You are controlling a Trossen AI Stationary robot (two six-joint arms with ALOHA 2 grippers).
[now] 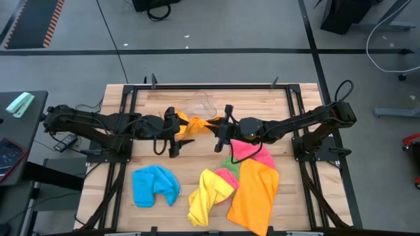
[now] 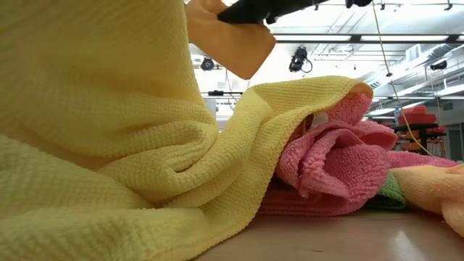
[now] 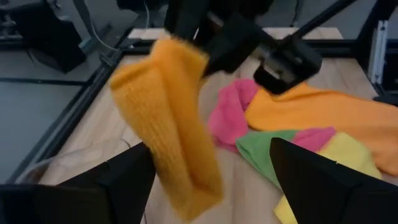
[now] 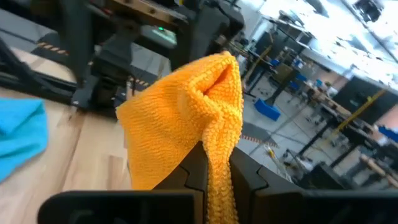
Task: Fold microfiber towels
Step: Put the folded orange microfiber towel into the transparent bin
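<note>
Two grippers meet over the middle of your worktop (image 1: 118, 105): the right gripper (image 1: 222, 128) is pinched shut on an orange towel (image 1: 193, 124), lifted clear of the wood, and the left gripper (image 1: 172, 134) stands wide with nothing in it, facing that cloth. The right wrist view shows you the fabric clamped between the fingers (image 4: 198, 168). The high view alone gives the layout: blue towel (image 1: 154, 185) apart near the front edge, yellow towel (image 1: 207, 195), pink towel (image 1: 249, 152) and a second orange towel (image 1: 254, 192) heaped together. The green towel (image 3: 264, 149) reads clearly in the left wrist view. The low view is mostly filled by yellow cloth.
</note>
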